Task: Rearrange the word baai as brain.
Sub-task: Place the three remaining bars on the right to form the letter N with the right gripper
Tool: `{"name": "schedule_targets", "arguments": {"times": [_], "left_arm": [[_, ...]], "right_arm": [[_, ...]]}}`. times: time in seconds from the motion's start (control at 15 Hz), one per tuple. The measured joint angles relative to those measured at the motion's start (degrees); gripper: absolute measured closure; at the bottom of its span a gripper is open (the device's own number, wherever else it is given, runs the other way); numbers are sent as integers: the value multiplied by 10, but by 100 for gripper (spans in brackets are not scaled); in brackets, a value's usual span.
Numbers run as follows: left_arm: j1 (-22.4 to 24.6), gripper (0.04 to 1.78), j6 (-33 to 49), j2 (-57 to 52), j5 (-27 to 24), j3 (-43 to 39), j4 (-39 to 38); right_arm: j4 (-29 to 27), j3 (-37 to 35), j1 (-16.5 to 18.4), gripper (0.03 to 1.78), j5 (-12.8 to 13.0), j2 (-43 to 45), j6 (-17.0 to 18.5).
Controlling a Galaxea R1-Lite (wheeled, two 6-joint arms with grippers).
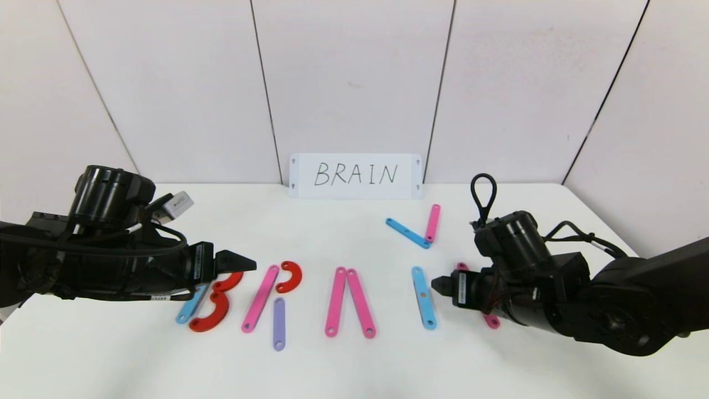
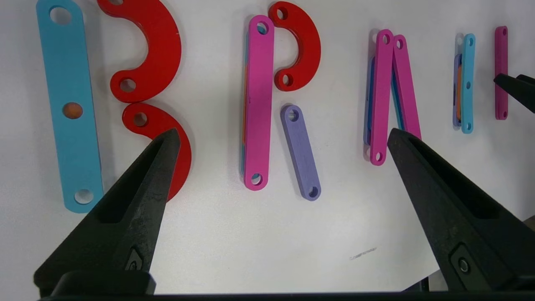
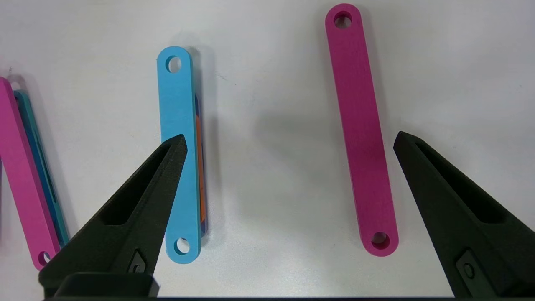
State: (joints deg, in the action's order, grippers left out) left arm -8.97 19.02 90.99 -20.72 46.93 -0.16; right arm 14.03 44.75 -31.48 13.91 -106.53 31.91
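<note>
b, r, a and i laid out along the table's (image 1: pixel 498 366) front edge; n only begun with one pink bar (image 1: pixel 489 318). spare blue bar (image 1: pixel 407 233) and pink bar (image 1: pixel 432 223) near the back edge. left gripper (image 1: pixel 243 262) and right gripper (image 1: pixel 438 284) both spread wide, empty.

Setting: laboratory-style robot test station. Evidence: plain white table (image 1: pixel 354 366) enclosed by bare pale wall panels (image 1: pixel 354 72) with dark seams; handwritten card (image 1: pixel 355 175) reading "BRAIN" propped against the back wall; no domestic furnishings, only flat coloured plastic pieces (image 1: pixel 335 301) laid out.
</note>
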Motion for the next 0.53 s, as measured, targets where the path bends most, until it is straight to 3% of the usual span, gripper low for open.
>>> {"name": "schedule_targets", "arguments": {"times": [0.53], "left_arm": [[0, 8, 0, 0, 0, 0, 0]], "right_arm": [[-1, 0, 6, 8, -3, -2, 1]]}}
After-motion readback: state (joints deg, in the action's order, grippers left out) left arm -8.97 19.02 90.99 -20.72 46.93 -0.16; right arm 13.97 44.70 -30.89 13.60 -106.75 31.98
